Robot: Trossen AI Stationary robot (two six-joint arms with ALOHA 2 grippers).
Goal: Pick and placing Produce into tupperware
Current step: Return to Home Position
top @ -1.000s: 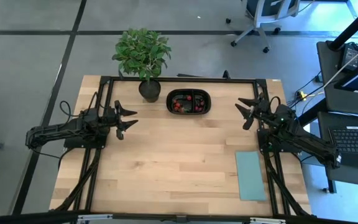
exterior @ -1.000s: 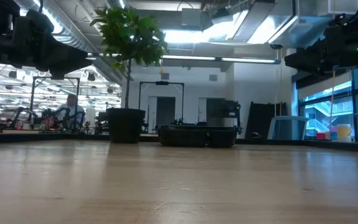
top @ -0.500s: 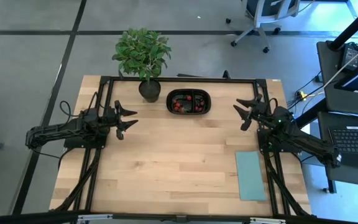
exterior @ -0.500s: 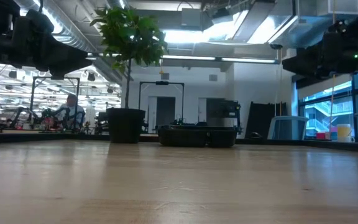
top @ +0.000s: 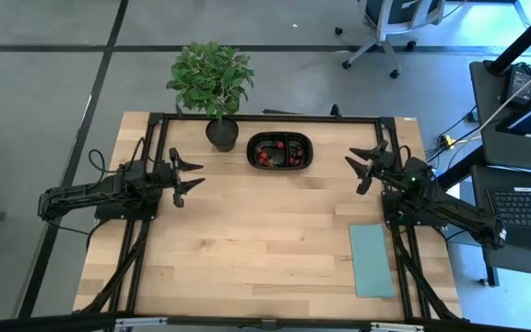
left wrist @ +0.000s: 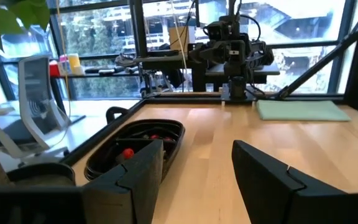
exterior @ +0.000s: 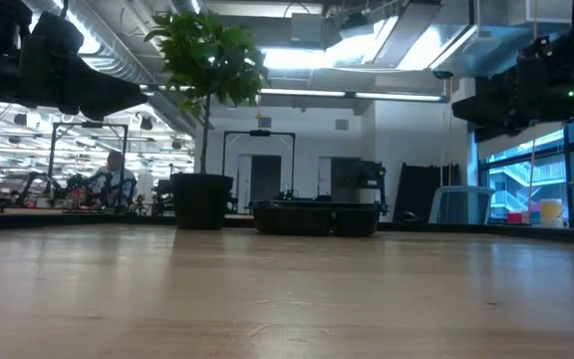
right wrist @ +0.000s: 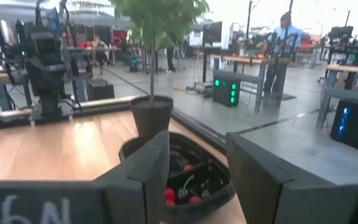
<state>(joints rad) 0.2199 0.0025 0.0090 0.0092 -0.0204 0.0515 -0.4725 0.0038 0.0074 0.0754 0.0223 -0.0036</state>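
The black oval tray (top: 280, 151) stands on the table near its far edge, with red and dark berries (top: 265, 157) inside; it also shows in the low view (exterior: 317, 218), the left wrist view (left wrist: 135, 146) and the right wrist view (right wrist: 185, 174). My left gripper (top: 194, 175) is open and empty, above the table to the tray's left. My right gripper (top: 356, 171) is open and empty, above the table to the tray's right. Both grippers point toward the tray.
A potted green plant (top: 215, 88) stands just left of the tray at the far edge. A flat pale teal rectangle (top: 371, 260) lies near the table's right edge. A black frame runs along the table's far and side edges. People show in the room beyond.
My right gripper has gone a little toward the table's left, toward the tray, staying open. My left gripper has kept still.
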